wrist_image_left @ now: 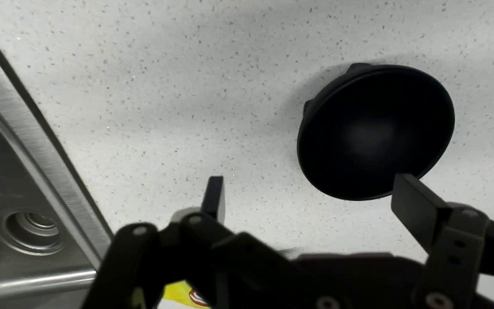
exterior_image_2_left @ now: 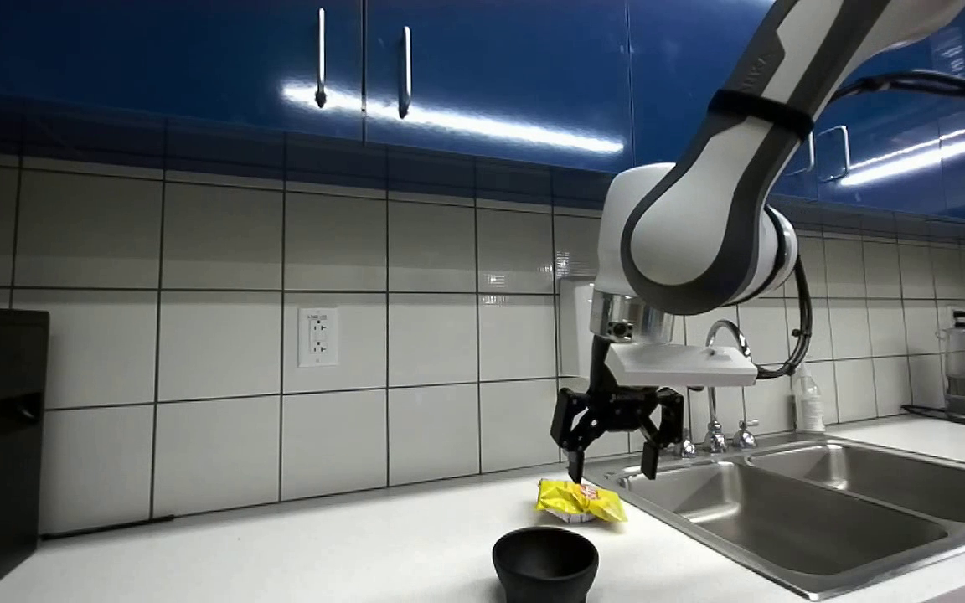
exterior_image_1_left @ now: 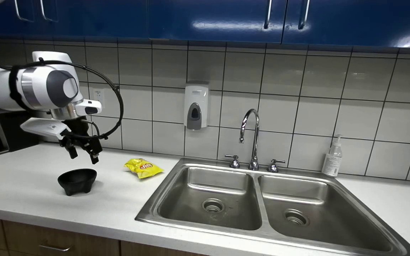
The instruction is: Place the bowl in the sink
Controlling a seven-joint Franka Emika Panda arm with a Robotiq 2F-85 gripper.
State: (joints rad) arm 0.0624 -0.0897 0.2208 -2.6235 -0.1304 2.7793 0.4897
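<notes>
Spread tool (wrist_image_left: 311, 191) hangs near round, upward-facing bowl (wrist_image_left: 375, 133)

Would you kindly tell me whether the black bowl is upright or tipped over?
Upright: in both exterior views the black bowl stands on the counter, its mouth facing up.

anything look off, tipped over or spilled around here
Nothing really stands out. The bowl stands upright on the counter, the bag lies near the sink, and no spill is visible.
</notes>
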